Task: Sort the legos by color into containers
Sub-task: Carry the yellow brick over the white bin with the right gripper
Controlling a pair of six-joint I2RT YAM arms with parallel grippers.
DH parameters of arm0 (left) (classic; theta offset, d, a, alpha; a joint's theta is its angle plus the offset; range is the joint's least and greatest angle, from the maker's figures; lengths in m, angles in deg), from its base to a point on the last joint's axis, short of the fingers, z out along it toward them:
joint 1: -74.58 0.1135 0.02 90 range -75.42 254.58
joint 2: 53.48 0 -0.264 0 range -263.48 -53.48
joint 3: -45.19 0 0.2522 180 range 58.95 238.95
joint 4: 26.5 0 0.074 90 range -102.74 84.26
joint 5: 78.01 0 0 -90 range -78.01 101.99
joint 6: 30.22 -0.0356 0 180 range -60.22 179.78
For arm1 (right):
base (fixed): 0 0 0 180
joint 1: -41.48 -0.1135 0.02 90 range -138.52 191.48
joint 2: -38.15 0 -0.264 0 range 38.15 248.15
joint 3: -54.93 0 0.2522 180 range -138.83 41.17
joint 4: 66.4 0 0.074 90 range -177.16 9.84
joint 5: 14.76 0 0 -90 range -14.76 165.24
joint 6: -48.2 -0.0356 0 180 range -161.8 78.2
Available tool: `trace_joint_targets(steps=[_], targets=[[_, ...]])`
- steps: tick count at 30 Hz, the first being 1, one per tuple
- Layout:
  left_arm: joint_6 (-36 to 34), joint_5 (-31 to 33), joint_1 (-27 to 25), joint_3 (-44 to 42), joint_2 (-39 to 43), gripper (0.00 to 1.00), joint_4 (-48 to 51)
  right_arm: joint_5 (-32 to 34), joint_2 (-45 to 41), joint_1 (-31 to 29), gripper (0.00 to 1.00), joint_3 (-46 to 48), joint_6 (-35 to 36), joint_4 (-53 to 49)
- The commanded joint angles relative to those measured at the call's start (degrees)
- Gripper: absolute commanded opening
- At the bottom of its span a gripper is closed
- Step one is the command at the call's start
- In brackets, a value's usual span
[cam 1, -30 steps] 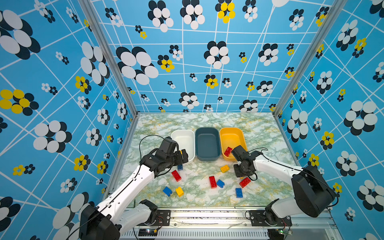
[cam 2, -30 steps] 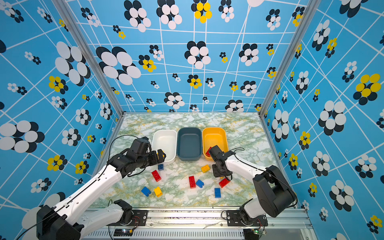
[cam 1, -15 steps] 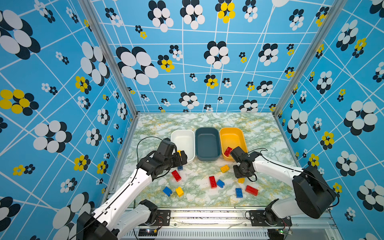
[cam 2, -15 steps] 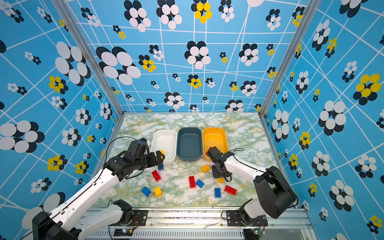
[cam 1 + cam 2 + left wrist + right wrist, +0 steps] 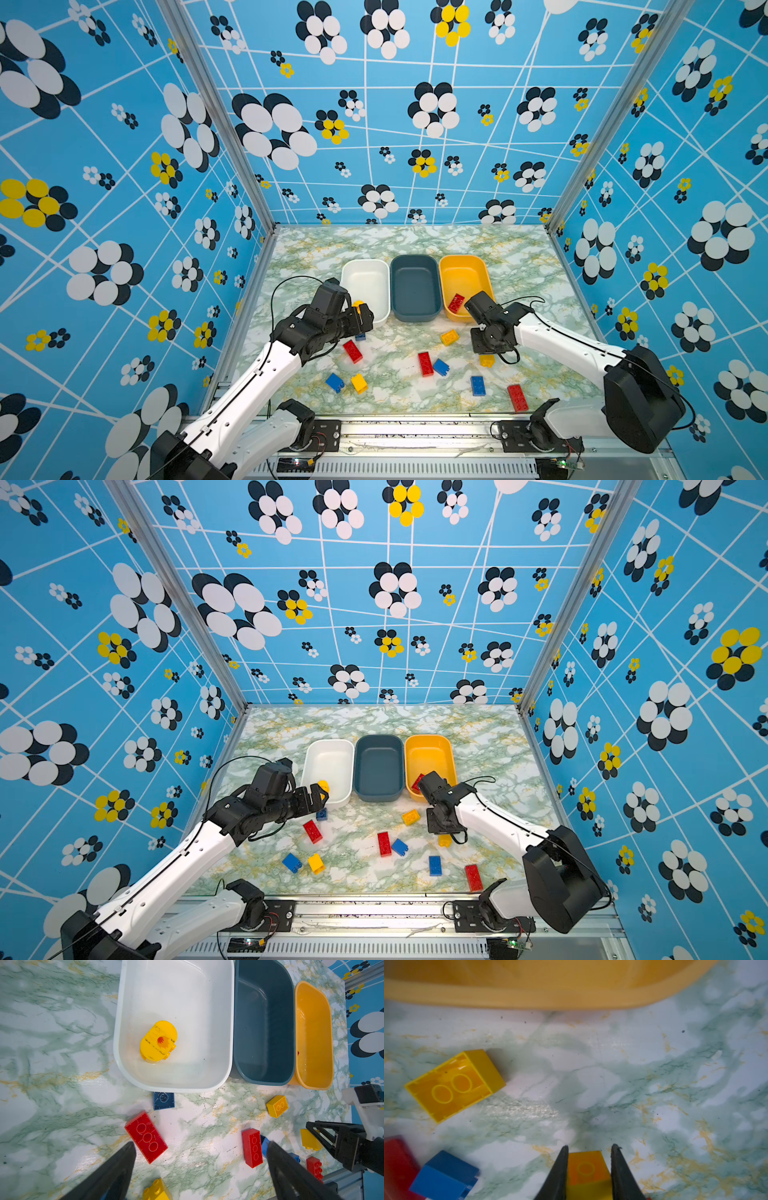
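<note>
Right wrist: yellow lego in hand

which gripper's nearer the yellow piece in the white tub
Left. Left gripper hangs open by the white tub, close to the yellow piece; right gripper grips a yellow brick by the yellow tub.

Left fingers spread wide — right fingers pinched narrow, wrist angled downward.

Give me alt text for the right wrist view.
The right gripper is closed on a small yellow brick on the marble table. Ahead lies the rim of the yellow tub; off to one side sit an upturned yellow brick, a blue brick and a red brick.
</note>
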State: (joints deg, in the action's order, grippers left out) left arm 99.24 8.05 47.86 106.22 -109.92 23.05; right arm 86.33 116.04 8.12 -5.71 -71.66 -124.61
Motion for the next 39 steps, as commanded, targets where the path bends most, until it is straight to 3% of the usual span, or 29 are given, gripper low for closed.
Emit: trace_joint_targets(steps=[1, 8, 14, 22, 39], targets=[[-0.6, -0.8, 0.4, -0.9, 0.4, 0.99, -0.2, 0.5, -3.6, -0.4, 0.20, -0.6, -3.7, -4.0], [-0.4, -0.9, 0.9, -2.2, 2.3, 0.99, 0.8, -0.7, -7.9, -2.3, 0.17, -5.0, -7.6, -8.3], [-0.2, -0.5, 2.1, -2.5, 4.4, 0.99, 3.5, -0.1, -4.0, -9.3, 0.16, -14.3, -11.4, -9.7], [1.9, 0.3, 3.6, -4.0, 8.3, 0.99, 6.2, -0.3, 9.0, -17.3, 0.16, -30.1, -13.5, -6.6], [3.0, 2.5, 3.4, -3.9, 9.5, 0.99, 8.7, -8.2, 43.7, -18.5, 0.16, -70.4, -6.8, -5.5]])
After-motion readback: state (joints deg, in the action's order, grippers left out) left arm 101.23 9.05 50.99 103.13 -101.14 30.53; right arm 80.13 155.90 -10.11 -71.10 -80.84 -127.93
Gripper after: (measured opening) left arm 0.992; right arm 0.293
